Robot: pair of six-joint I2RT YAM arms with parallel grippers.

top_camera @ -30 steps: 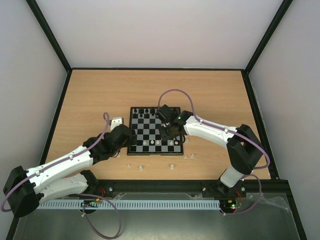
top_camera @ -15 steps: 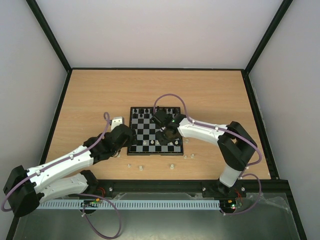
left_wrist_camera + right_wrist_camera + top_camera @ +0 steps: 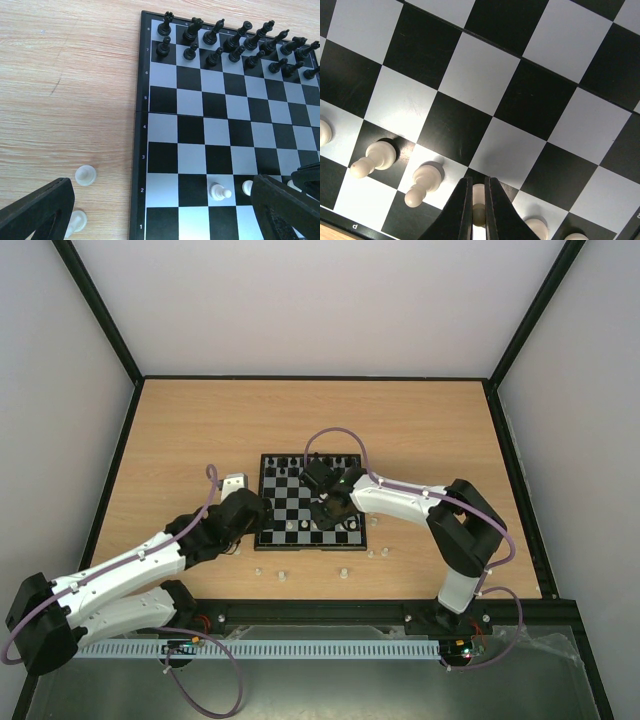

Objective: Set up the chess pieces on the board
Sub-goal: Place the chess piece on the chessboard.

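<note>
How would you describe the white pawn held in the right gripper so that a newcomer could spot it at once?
Find the chessboard on the wooden table, then its near edge, where white pawns stand in a row. The white pawn sits there between the closed fingers of the right gripper; its neighbours stand free, untouched.

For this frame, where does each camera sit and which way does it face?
Top external: fixed above and behind the bases, looking down on the wooden table and black-and-pale checked chessboard; left arm and right arm show.
Left wrist: low over the board's near-left corner, facing the black plastic chessmen at the far side; the open left claw's black fingers frame it.
Right wrist: close above the near rows, looking down; right claw shut on a whitish plastic pawn.
Shared: both wrist views show placed whitish pawns.
</note>
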